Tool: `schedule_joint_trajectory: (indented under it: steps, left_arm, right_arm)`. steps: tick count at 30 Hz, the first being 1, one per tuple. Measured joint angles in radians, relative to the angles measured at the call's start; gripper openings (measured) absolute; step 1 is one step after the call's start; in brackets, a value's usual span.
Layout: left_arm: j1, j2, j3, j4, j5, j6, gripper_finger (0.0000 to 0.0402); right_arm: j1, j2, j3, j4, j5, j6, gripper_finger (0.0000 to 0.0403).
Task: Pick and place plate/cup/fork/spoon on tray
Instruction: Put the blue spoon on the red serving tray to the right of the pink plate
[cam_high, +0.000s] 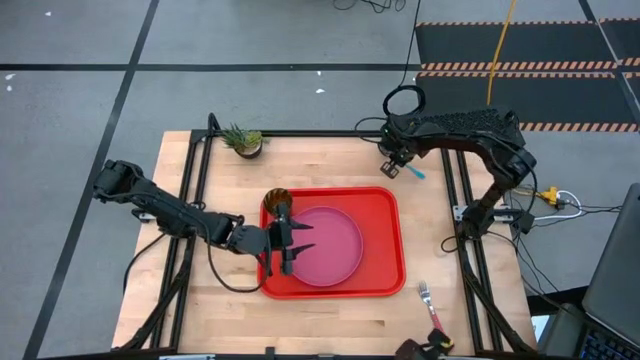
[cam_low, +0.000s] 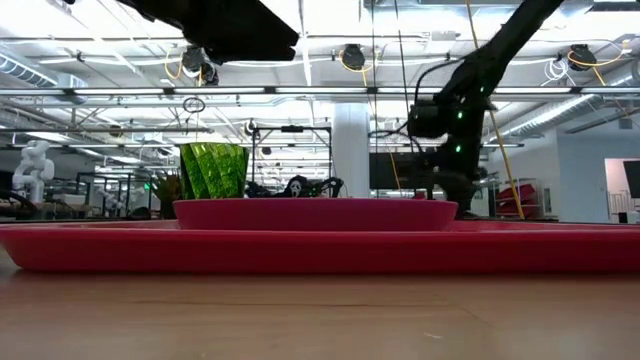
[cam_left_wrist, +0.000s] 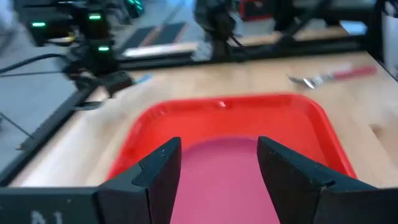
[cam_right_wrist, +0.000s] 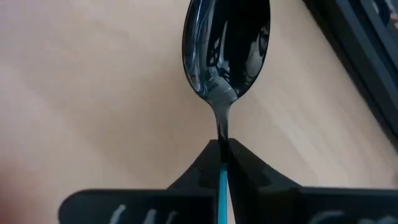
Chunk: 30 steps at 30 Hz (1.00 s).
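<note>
The red tray (cam_high: 385, 280) lies mid-table with the pink plate (cam_high: 335, 250) flat on it and the dark green cup (cam_high: 277, 199) upright in its far left corner. My left gripper (cam_high: 303, 239) is open and empty over the plate's left part; its fingers (cam_left_wrist: 158, 171) stand apart above the plate (cam_left_wrist: 217, 180). My right gripper (cam_high: 392, 167) is beyond the tray's far right corner, shut on the spoon (cam_right_wrist: 227, 43). The fork (cam_high: 430, 303) lies flat on the table near the front right. My right gripper pinches the spoon between its two fingertips at the neck (cam_right_wrist: 222, 132), where the dark metal meets the light blue handle (cam_right_wrist: 222, 183). The handle runs back between the fingers and the bowl sticks out past them. Whether the spoon touches the table I cannot tell.
A small potted spiky plant (cam_high: 243, 141) stands at the table's far left, beyond the tray. Bare wood shows to the right of the tray, between the spoon and the fork. Black frame rails (cam_high: 455, 215) run along both sides of the table.
</note>
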<state>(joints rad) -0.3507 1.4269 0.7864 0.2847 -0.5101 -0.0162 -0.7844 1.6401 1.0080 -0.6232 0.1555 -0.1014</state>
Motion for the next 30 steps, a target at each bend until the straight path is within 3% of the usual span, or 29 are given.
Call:
schedule_joint_trajectory:
  steps: [7, 14, 22, 30]
  left_arm:
    - [0.059, 0.0, 0.0, 0.026, -0.011, 0.011, 0.0214]
    - [0.107, 0.0, 0.0, 0.092, -0.011, -0.004, 0.0214]
    - [0.127, 0.0, 0.0, 0.28, -0.011, 0.139, 0.0214]
    - [0.1, 0.0, 0.0, 0.299, -0.01, 0.235, 0.0214]
  right_arm:
    - [0.096, -0.217, 0.0, -0.229, -0.002, 0.187, 0.0001]
    - [0.322, -0.386, 0.001, -0.363, -0.029, 0.517, 0.0]
    - [0.606, -0.367, 0.001, -0.377, 0.001, 0.932, 0.0]
    - [0.825, -0.261, 0.001, -0.315, -0.028, 1.32, 0.0]
